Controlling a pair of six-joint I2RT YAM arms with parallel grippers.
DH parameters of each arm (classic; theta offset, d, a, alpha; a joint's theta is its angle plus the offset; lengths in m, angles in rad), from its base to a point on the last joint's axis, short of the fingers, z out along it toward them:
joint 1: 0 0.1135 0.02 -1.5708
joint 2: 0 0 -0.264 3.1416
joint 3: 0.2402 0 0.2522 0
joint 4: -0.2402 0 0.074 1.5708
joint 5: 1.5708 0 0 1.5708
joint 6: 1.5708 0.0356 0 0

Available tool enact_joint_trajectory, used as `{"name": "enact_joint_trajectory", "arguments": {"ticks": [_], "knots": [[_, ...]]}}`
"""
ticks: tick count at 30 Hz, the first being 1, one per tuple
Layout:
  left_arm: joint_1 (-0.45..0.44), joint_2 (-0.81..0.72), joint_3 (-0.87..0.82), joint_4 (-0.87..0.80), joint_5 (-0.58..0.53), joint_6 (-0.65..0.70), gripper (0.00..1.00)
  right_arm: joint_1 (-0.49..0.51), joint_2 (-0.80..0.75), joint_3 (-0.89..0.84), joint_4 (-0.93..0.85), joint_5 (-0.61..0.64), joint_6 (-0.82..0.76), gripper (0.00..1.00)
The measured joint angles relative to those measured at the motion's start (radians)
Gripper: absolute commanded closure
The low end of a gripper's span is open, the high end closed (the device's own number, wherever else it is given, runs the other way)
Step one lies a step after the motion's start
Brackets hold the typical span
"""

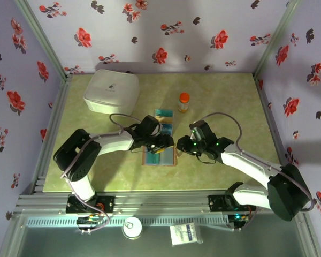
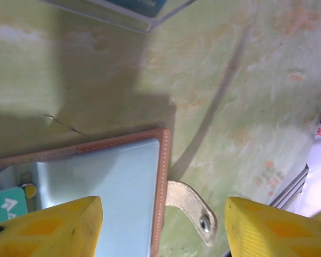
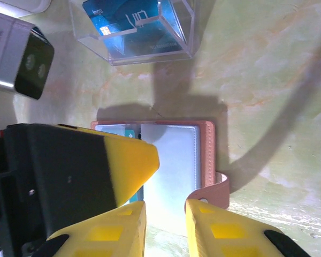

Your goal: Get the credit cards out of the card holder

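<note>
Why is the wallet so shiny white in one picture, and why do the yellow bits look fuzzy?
Right wrist view: glare whitens the card holder inside, and arm shadows darken the table. Left wrist view: the yellow fingers sit too near the lens, so they blur.

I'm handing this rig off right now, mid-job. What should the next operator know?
Left gripper: open, holding nothing, poised over the strap edge of the card holder.
Right gripper: jaws narrow above the holder; it grips nothing.
Holder: lies open on the table, just nearer the arms than the clear tray.
Done: blue cards are in the tray.
Left: at least one teal card sits in a holder pocket; pull it out.
</note>
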Motion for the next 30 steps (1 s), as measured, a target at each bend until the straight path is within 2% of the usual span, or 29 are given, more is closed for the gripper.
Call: {"name": "enact_joint_trajectory", "arguments": {"ticks": [7,17,22,30], "knots": [[0.036,-0.077,-0.015,-0.016,-0.010,0.024,0.41,0.029,0.058,0.046,0.008,-0.005,0.000,0.74],[0.129,-0.191,-0.187,-0.038,-0.027,0.040,0.51,0.103,0.199,0.143,0.037,-0.022,0.000,0.75],[0.163,-0.233,-0.237,-0.044,-0.029,0.051,0.62,0.138,0.278,0.201,0.047,-0.026,0.000,0.76],[0.170,-0.238,-0.271,-0.037,-0.031,0.061,0.83,0.171,0.387,0.233,0.063,-0.037,0.011,0.76]]}}
